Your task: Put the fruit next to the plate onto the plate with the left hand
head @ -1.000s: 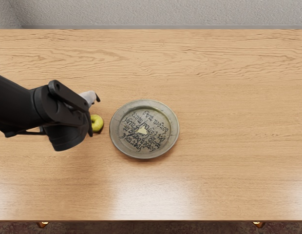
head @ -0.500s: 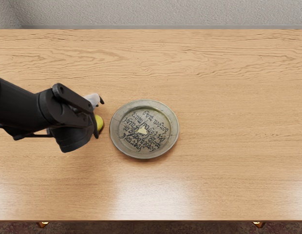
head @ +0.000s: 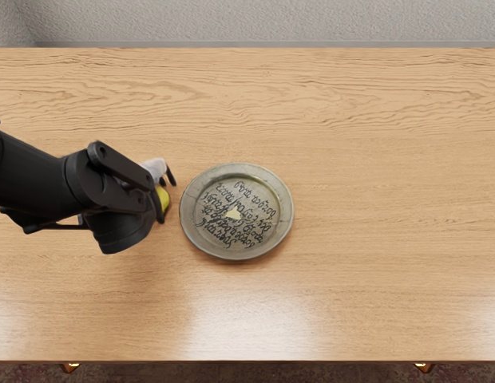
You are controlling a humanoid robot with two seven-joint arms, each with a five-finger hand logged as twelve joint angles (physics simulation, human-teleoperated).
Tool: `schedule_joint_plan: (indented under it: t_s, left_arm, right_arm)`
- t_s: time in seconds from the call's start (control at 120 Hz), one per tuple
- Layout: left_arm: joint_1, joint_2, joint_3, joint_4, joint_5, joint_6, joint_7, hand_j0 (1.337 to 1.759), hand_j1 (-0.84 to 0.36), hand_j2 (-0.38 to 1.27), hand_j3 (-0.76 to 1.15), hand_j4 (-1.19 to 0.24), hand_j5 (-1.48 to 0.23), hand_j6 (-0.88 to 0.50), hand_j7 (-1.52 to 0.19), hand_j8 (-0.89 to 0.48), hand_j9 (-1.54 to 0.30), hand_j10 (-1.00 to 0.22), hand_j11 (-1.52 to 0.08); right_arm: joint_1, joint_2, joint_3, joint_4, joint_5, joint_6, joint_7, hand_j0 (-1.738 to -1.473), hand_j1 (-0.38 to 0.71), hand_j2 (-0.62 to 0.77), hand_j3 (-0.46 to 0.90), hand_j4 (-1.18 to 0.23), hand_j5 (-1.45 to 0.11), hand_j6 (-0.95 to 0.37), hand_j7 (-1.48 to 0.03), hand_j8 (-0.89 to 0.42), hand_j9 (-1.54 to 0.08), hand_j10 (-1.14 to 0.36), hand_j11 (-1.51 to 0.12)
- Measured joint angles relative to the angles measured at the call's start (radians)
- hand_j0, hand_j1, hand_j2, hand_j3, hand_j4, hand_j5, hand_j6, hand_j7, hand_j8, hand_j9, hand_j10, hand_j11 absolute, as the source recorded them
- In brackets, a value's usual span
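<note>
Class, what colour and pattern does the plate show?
The plate is grey-green with dark script-like lettering; head view.

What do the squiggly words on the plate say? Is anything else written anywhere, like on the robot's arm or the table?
plate: rows of dark curly writing across its face, too small and blurred to read, so no word can be quoted.
left hand, fruit, table: no words, numbers or signs show on them.
</note>
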Motion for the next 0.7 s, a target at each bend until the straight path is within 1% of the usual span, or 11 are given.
schedule_joint_plan:
  t_s: [0.017,0.042,0.083,0.233,0.242,0.275,0.358,0.542,0.567,0.65,0.7]
  left_arm:
    - [0.0,0.0,0.0,-0.002,0.001,0.0,-0.001,1.659,-0.19,0.1,0.0,-0.48,-0.54,-0.17,-0.8,-0.15,-0.83,-0.42,-0.55]
    - [0.002,0.0,0.0,-0.004,0.004,0.001,-0.001,1.658,-0.2,0.05,0.12,-0.5,-0.54,-0.12,-0.86,-0.1,-0.88,-0.38,-0.62]
    - [0.002,0.0,0.0,-0.008,0.008,0.001,-0.003,1.661,-0.22,0.01,0.22,-0.52,-0.54,-0.07,-0.9,-0.06,-0.92,-0.31,-0.7]
    - [0.003,0.0,0.0,-0.016,0.01,0.002,-0.006,1.665,-0.27,-0.03,0.4,-0.57,-0.55,0.03,-1.0,0.04,-1.01,-0.2,-0.85]
    - [0.004,0.0,0.0,-0.016,0.011,0.002,-0.006,1.665,-0.28,-0.04,0.42,-0.57,-0.54,0.04,-1.01,0.05,-1.02,-0.19,-0.87]
    - [0.008,0.0,0.0,-0.016,0.015,0.004,-0.008,1.665,-0.29,-0.08,0.53,-0.49,-0.66,0.09,-1.07,0.09,-1.08,-0.13,-0.95]
    - [0.008,0.0,0.0,-0.017,0.014,0.004,-0.009,1.666,-0.32,-0.06,0.57,-0.45,-0.73,0.09,-1.05,0.12,-1.11,-0.11,-0.98]
    - [-0.002,0.0,0.0,-0.018,0.001,0.001,-0.007,1.658,-0.33,0.09,0.36,-0.56,-0.7,-0.02,-0.91,0.01,-0.96,-0.24,-0.77]
    - [-0.006,0.0,0.001,-0.018,-0.002,0.0,-0.006,1.658,-0.33,0.09,0.32,-0.56,-0.71,-0.07,-0.86,-0.05,-0.92,-0.27,-0.77]
    - [-0.019,0.0,0.005,-0.02,-0.009,-0.001,-0.004,1.658,-0.34,0.1,0.21,-0.57,-0.73,-0.24,-0.83,-0.23,-0.87,-0.38,-0.77]
    - [-0.027,0.0,0.009,-0.022,-0.012,-0.002,-0.004,1.658,-0.34,0.13,0.17,-0.57,-0.74,-0.31,-0.82,-0.28,-0.85,-0.43,-0.77]
  right_arm:
    - [0.0,0.0,0.0,0.0,0.0,0.0,0.0,-1.658,-0.3,-0.01,0.0,-0.04,-0.05,-0.04,-0.05,-0.04,-0.05,-0.04,-0.05]
    - [0.0,0.0,0.0,0.0,0.0,0.0,0.0,-1.658,-0.3,-0.01,0.0,-0.04,-0.05,-0.04,-0.05,-0.04,-0.05,-0.04,-0.05]
    - [0.0,0.0,0.0,0.0,0.0,0.0,0.0,-1.658,-0.3,-0.01,0.0,-0.04,-0.05,-0.04,-0.05,-0.04,-0.05,-0.04,-0.05]
    - [0.0,0.0,0.0,0.0,0.0,0.0,0.0,-1.658,-0.3,-0.01,0.0,-0.04,-0.05,-0.04,-0.05,-0.04,-0.05,-0.04,-0.05]
    - [0.0,0.0,0.0,0.0,0.0,0.0,0.0,-1.658,-0.3,-0.01,0.0,-0.04,-0.05,-0.04,-0.05,-0.04,-0.05,-0.04,-0.05]
    - [0.0,0.0,0.0,0.0,0.0,0.0,0.0,-1.658,-0.3,-0.01,0.0,-0.04,-0.05,-0.04,-0.05,-0.04,-0.05,-0.04,-0.05]
    - [0.0,0.0,0.0,0.0,0.0,0.0,0.0,-1.658,-0.3,-0.01,0.0,-0.04,-0.05,-0.04,-0.05,-0.04,-0.05,-0.04,-0.05]
    - [0.0,0.0,0.0,0.0,0.0,0.0,0.0,-1.658,-0.3,-0.01,0.0,-0.04,-0.05,-0.04,-0.05,-0.04,-0.05,-0.04,-0.05]
    - [0.0,0.0,0.0,0.0,0.0,0.0,0.0,-1.658,-0.3,-0.01,0.0,-0.04,-0.05,-0.04,-0.05,-0.04,-0.05,-0.04,-0.05]
    - [0.0,0.0,0.0,0.0,0.0,0.0,0.0,-1.658,-0.3,-0.01,0.0,-0.04,-0.05,-0.04,-0.05,-0.04,-0.05,-0.04,-0.05]
    - [0.0,0.0,0.0,0.0,0.0,0.0,0.0,-1.658,-0.3,-0.01,0.0,-0.04,-0.05,-0.04,-0.05,-0.04,-0.05,-0.04,-0.05]
